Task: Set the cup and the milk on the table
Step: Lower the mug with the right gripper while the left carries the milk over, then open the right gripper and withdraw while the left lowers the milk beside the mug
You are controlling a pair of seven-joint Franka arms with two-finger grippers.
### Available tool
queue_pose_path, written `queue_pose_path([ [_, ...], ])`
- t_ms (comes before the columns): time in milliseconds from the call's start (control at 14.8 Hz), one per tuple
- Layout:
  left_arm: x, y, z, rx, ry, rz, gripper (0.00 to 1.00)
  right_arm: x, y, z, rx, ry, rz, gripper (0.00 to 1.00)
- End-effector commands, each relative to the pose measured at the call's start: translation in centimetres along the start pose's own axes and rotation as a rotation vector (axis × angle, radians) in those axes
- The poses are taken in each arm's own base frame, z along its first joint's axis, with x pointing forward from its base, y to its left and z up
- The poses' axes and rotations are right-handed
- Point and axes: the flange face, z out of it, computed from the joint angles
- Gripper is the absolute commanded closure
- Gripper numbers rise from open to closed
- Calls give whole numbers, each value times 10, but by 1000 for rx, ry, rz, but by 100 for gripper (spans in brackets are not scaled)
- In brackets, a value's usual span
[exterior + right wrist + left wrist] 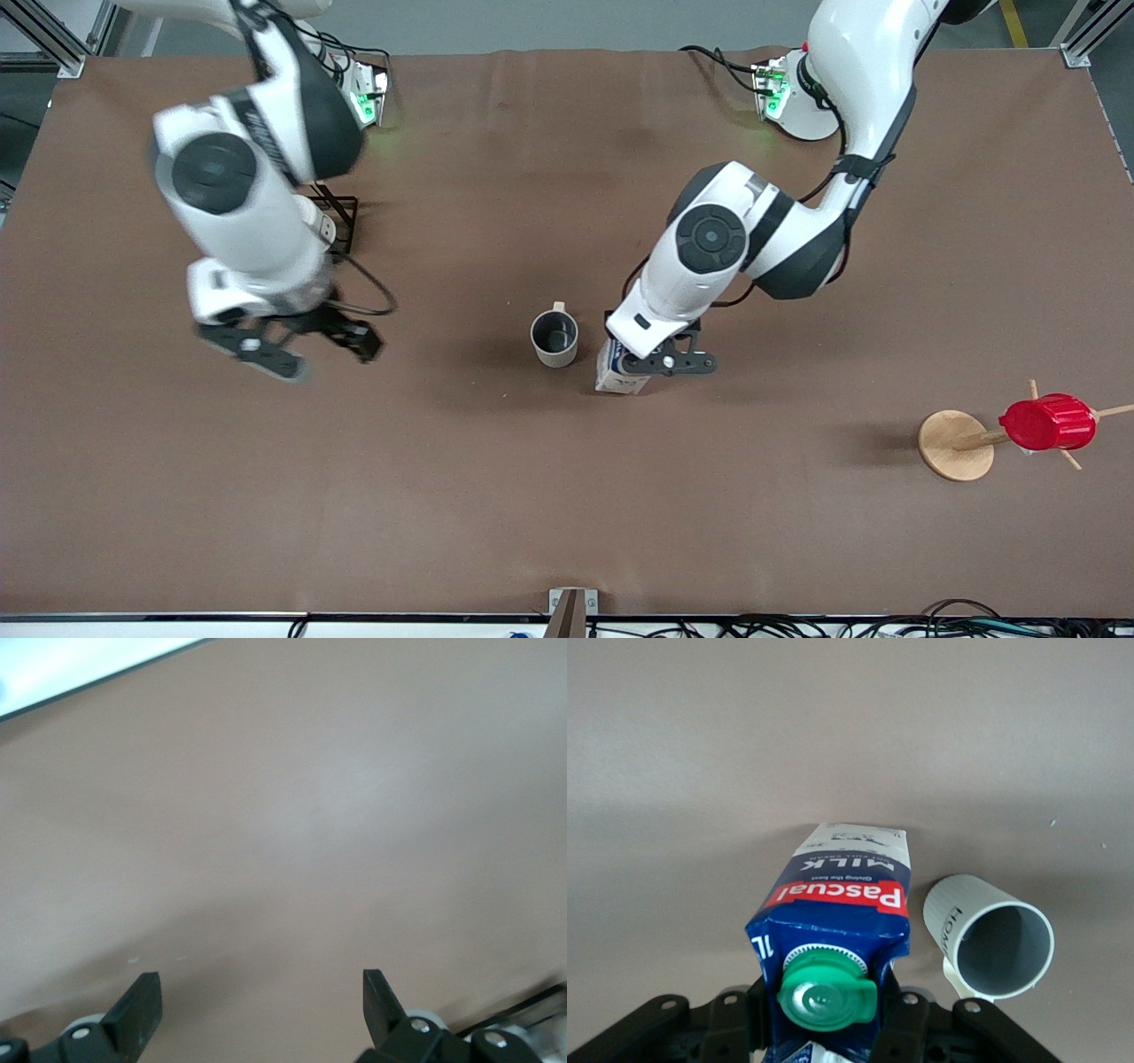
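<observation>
Left gripper (666, 361) low at table centre, fingers clamped. Right gripper (297, 347) raised, fingers spread wide, nothing between.

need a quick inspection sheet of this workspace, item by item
surface: brown cloth table, flat, bare between items
job's things: cup upright on table; milk carton beside it, held by left gripper
clutter: red ribbed cup on wooden peg stand; black wire rack
grippers: left gripper closed on milk; right gripper open over bare cloth
cables: black cables along the table's front edge
surroundings: grey floor with yellow stripe, metal frame posts
</observation>
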Motion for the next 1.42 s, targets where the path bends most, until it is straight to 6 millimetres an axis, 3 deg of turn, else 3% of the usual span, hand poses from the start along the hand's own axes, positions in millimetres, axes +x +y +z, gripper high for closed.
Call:
queue_pose_path([
  [0, -1, 9, -1, 31, 14, -3, 95, 19, 76, -31, 39, -32, -54, 0],
  [135, -3, 9, 3, 35, 8, -10, 95, 29, 129, -53, 60, -74, -137, 0],
  [473, -15, 17, 20, 58, -23, 10, 95, 26, 236, -103, 116, -123, -261, 0],
  [811, -18, 20, 26, 67, -36, 16, 93, 22, 226, -109, 122, -112, -282, 0],
  [878, -18, 20, 27, 68, -37, 15, 83, 22, 226, -110, 122, -110, -282, 0],
  [1081, -18, 20, 28, 67, -38, 23, 14, 21, 226, -109, 120, -118, -283, 0],
  [1149, -17, 19, 26, 66, -34, 22, 2, 21, 226, -109, 120, -119, -285, 0],
  [1351, -14, 17, 13, 56, -17, 13, 0, 20, 226, -109, 120, -121, -283, 0],
])
